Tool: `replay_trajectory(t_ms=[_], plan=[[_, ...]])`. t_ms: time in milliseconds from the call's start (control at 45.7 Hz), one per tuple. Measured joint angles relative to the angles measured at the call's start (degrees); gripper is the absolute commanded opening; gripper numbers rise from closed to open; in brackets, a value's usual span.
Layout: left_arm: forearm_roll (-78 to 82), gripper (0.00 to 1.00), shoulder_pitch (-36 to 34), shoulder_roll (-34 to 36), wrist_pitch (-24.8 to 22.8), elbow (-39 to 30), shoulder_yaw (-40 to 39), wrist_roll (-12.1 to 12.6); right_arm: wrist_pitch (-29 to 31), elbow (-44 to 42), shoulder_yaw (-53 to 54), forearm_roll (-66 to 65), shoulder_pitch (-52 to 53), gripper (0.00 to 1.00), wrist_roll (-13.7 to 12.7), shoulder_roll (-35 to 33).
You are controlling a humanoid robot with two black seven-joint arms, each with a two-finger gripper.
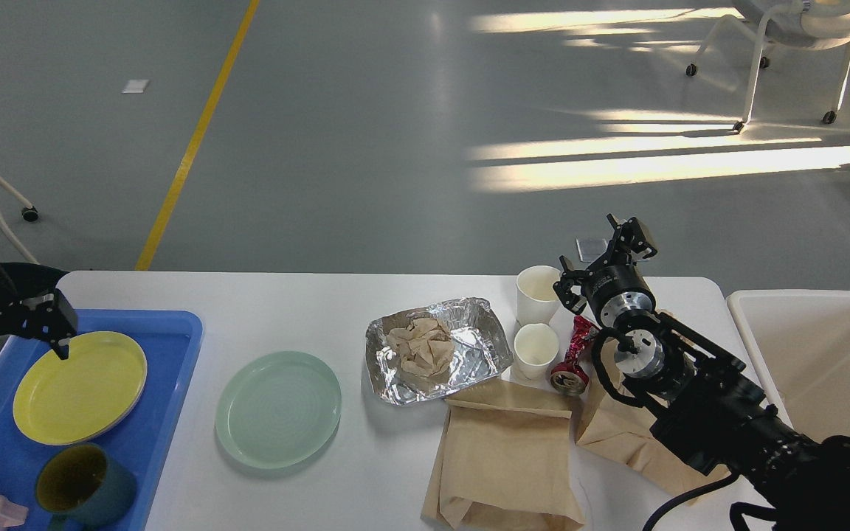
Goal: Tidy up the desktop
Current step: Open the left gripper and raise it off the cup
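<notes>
From the head view, the big white desktop (322,302) stretched across the lower part of the picture, with grey floor behind it. At its left end sat a blue tray (167,413) that held a yellow plate (80,387), a dark cup (85,485) and a bit of something pink at the very corner. The left gripper (52,324) hung over the far edge of the yellow plate with nothing in it, and its fingers were wide apart. Beside the tray lay a green plate (278,408), then a foil tray (436,348) with crumpled paper inside. Two white paper cups (536,324) stood near a squashed red can (572,361) (it lay on its side). Brown paper bags (502,457) lay flat at the near edge. The right gripper (602,254) was up above the far cup, its fingers apart and empty. A cream bin (816,354) stood just past the desktop's right end.
</notes>
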Motion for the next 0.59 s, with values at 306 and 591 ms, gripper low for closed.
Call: replay_trajectory(t_ms=[306,591], plan=[[-0.01,0.94,-7.94,-10.94,0.0,-0.16,2.24,0.0,0.0,0.0,0.0,0.0,0.0,1.0,0.0,0.0],[-1.94,0.94,-2.78,-18.88,0.0,-0.07,1.81,0.15,0.0,0.0,0.0,-0.01,-0.03,1.0,0.0,0.0]])
